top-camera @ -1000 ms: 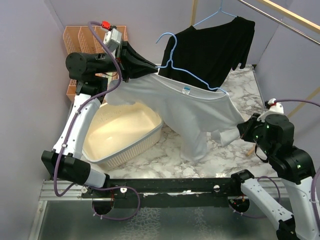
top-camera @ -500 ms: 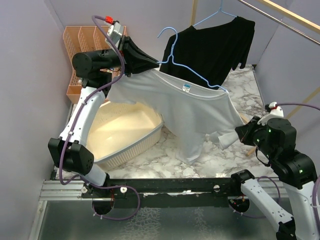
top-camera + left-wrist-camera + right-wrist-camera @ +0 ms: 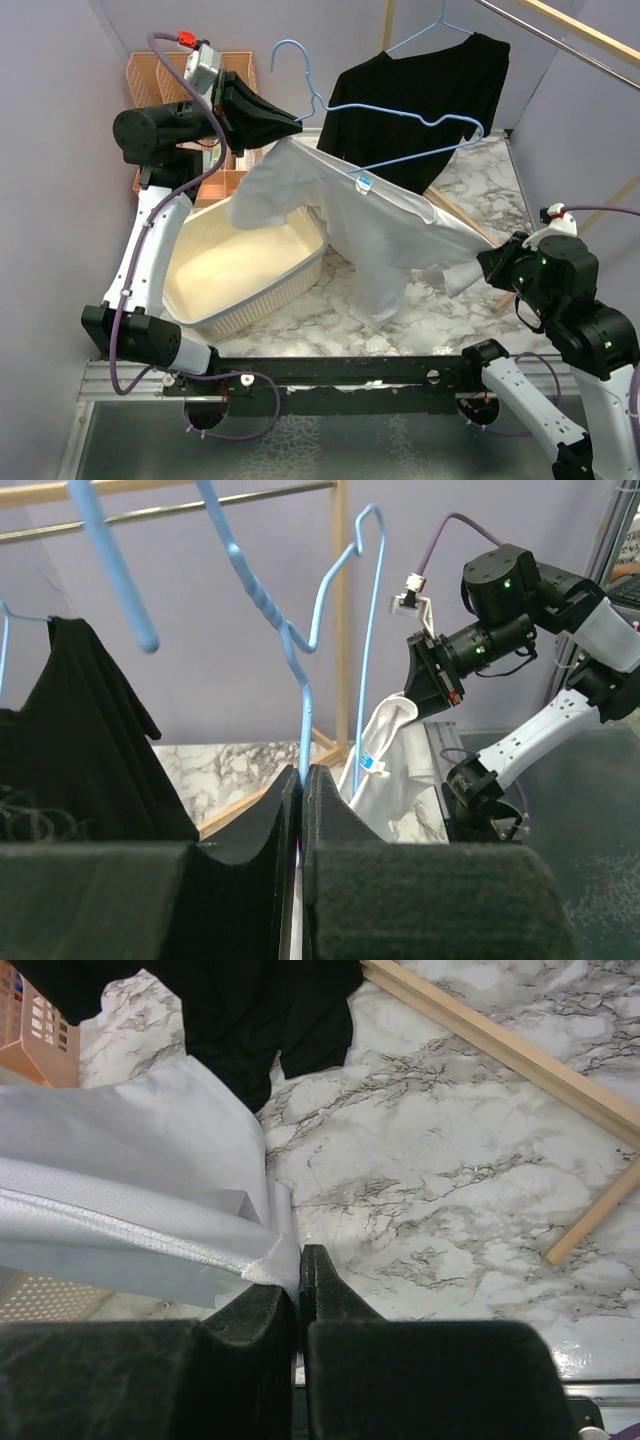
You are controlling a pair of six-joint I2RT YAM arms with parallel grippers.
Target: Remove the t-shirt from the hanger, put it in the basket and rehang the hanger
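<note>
Visibly stretched, the white t-shirt sags beneath the blue hanger.

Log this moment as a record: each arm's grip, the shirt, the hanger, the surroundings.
left fingers: shut on one shoulder of the light blue wire hanger
right fingers: shut on an edge of the white t-shirt
shirt: draped from hanger to right fingers, collar at the hanger's lower wire, one hanger end bare
below: cream plastic basket on the marble table
behind: black t-shirt hanging; peach slotted organiser
</note>
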